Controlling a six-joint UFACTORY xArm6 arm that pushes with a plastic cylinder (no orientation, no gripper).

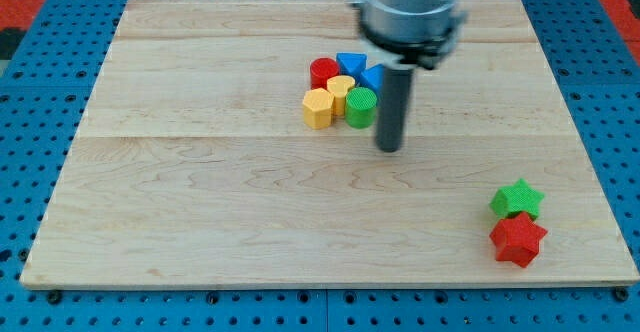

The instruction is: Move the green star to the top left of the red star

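Tip beside cluster; green star touches red star (no writing).

1 cam, high at the board's near edge, angled down, whole top in view.

No text, label, brand or number can be read anywhere. The blocks, the bench and the arm carry no markings.

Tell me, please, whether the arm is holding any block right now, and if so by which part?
Nothing is held. My tip rests on the board, just right of the green cylinder, far from the green star and red star.
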